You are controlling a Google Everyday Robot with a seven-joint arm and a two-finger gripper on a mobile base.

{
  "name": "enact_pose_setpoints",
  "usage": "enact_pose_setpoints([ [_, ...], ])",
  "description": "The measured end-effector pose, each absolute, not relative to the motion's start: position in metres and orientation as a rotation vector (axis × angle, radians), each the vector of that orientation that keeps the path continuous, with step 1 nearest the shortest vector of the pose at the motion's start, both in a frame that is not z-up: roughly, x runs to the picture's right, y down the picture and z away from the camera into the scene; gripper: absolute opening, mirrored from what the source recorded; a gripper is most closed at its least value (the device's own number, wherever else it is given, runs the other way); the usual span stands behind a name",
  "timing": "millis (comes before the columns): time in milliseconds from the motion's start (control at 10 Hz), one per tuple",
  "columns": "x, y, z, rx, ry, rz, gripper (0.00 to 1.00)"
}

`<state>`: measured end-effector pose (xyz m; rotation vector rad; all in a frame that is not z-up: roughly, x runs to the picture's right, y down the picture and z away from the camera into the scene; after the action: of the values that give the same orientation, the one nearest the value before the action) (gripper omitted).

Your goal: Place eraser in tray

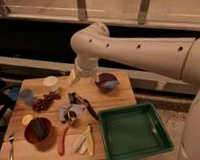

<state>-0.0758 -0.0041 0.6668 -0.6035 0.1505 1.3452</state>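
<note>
The green tray sits at the front right corner of the wooden table. A small dark grey block, apparently the eraser, lies inside the round orange-red bowl at the front left. My gripper hangs from the big white arm over the back of the table, between the white cup and the purple bowl. It is well behind the eraser and left of the tray, and I see nothing held in it.
A black-handled utensil lies mid-table beside a blue cloth. Grapes, a blue cup, a red carrot-like stick, pale yellow slices and a fork crowd the left half. The arm's elbow looms above the back edge.
</note>
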Motion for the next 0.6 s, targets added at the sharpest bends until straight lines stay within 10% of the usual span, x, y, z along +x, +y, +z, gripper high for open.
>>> enact_pose_setpoints([
  [600, -0.197, 0.060, 0.672, -0.780, 0.081, 1.155, 0.80],
])
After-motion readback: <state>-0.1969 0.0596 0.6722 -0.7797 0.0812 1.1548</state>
